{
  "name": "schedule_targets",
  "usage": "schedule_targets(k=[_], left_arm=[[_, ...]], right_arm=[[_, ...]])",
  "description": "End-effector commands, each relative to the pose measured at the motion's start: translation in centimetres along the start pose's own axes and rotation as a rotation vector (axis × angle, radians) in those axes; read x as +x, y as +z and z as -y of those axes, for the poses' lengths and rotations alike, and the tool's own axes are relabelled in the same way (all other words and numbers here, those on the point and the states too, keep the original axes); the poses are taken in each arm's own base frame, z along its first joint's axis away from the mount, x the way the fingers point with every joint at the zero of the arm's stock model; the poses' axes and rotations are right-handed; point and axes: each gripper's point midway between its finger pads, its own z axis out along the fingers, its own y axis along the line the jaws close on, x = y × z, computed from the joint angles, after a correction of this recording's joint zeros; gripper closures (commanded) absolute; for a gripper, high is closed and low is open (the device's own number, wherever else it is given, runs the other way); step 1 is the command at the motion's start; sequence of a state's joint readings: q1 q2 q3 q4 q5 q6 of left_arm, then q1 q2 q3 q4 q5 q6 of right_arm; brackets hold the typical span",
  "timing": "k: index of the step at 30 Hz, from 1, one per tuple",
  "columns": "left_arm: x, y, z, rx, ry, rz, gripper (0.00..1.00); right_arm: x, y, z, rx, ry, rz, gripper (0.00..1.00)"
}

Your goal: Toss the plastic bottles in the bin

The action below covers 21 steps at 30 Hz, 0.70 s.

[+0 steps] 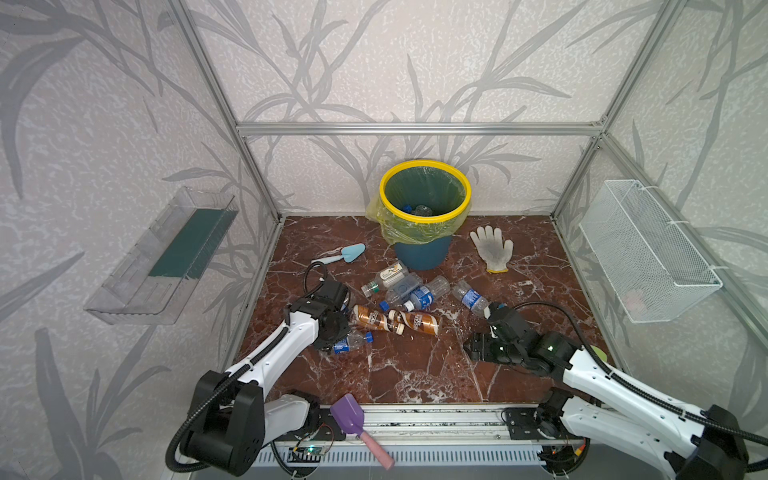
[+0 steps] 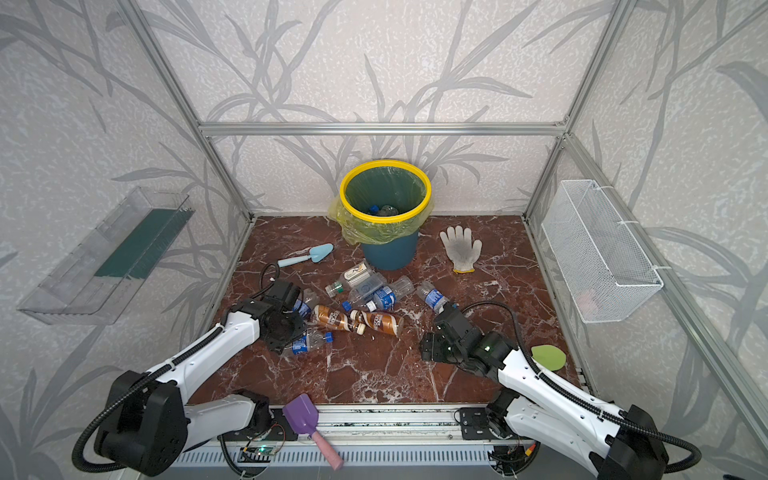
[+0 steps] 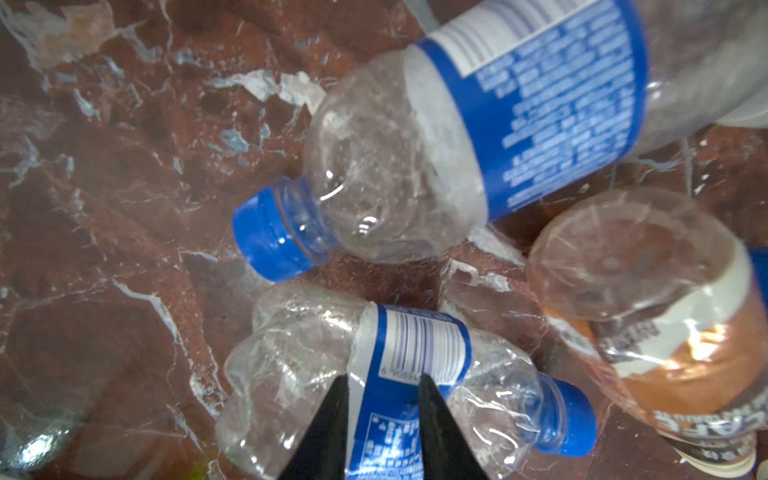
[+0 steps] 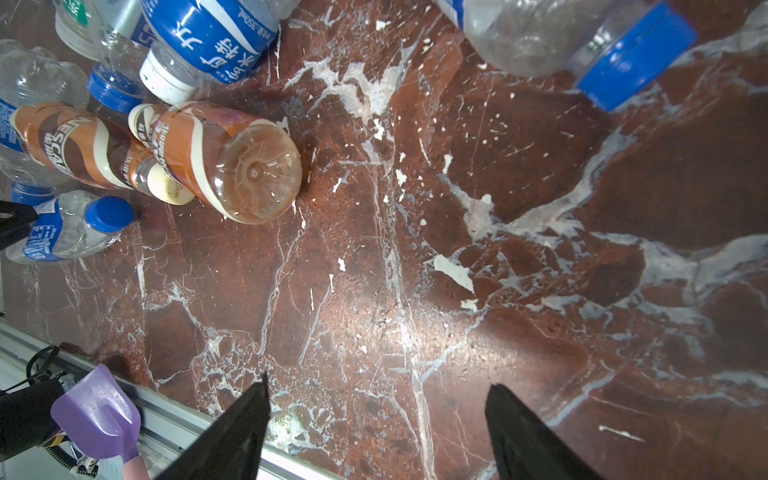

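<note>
left gripper (image 3: 382,378) pinches crumpled clear bottle (image 3: 291,374); right gripper (image 4: 378,380) gapes above veined marble (image 4: 415,249)

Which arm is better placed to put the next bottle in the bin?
Left: the left tool is shut on a crushed bottle; the right tool hangs open over the tabletop, holding nothing.

Two brown-swirled coffee bottles (image 4: 216,162) lie on red marble floor (image 4: 415,270), a blue-capped clear bottle (image 4: 75,226) just beside them; right gripper (image 4: 379,380), jaws spread, well apart from them.

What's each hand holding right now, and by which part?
Left hand: crushed clear bottle, pinched at its blue label, mid-body. Right hand: open, holding nothing.
</note>
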State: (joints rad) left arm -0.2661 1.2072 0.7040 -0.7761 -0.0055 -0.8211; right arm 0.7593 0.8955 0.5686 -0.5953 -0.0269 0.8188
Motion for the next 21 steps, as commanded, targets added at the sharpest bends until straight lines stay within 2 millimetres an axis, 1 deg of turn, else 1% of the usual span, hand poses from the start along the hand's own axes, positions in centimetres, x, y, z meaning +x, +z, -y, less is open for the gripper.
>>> schedule_targets(k=[1,4,7,13,18,21], left_arm=[[3.5,1.1,-1.2,-0.022,-0.039,-0.151,0.67],[4.4,0.9,-1.3,0.004,-0.056,-0.17,0.65],[5.4,0.8,-0.9,0.048,-0.061,-0.192,0.63],[6.9,0.6,-0.8,0.059,-0.063,-0.218,0.59],[7.7,-0.2,0.1,0.081,-0.042,-0.207,0.55],[8.4,-0.1,1.0,0.099,-0.031,-0.205,0.53]], right_arm=[[0.1,0.1,0.1,0.003,-0.008,-0.001,0.18],[0.1,0.3,0.0,0.001,-0.005,-0.004,0.18],[0.1,0.4,-0.2,-0.005,-0.005,-0.003,0.18],[-0.1,0.4,-0.3,-0.005,-0.008,-0.003,0.18],[-0.1,0.4,-0.2,-0.004,-0.008,0.0,0.18],[0.0,0.4,-0.1,-0.004,-0.005,0.002,0.18]])
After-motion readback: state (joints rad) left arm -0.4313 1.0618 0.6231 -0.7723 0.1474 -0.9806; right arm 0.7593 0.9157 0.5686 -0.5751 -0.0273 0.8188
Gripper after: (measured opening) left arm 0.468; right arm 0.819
